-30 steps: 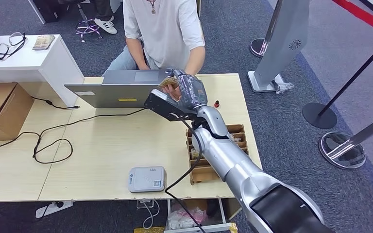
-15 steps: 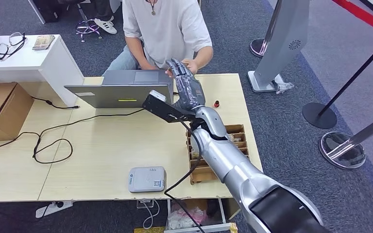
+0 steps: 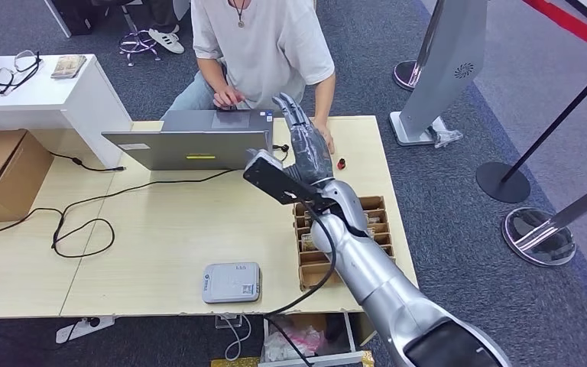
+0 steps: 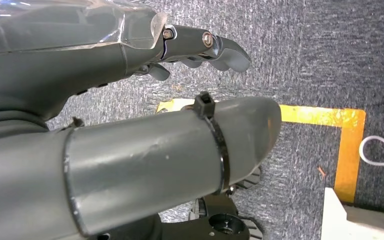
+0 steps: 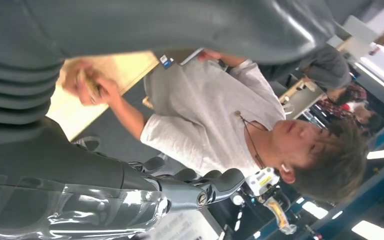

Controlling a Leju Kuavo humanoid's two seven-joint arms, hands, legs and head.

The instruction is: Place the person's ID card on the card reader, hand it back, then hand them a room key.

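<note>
My right hand is raised over the far side of the wooden table, fingers stretched out and apart, with nothing in it; its fingers also show in the right wrist view. Across the table sits the person. One of their hands pinches a small tan card in the right wrist view. The grey card reader lies near the table's front edge. A cardboard box of room keys stands under my right forearm. My left hand hangs over the carpet, fingers apart and empty.
A grey laptop stands at the table's far side, with black cables trailing left of it. A small red object lies beside my right hand. A white side table and a cardboard box are at the left, stanchion bases at the right.
One second ago my right hand held the card out at the person's hand. The person took it, and my right hand has drawn slightly right.
</note>
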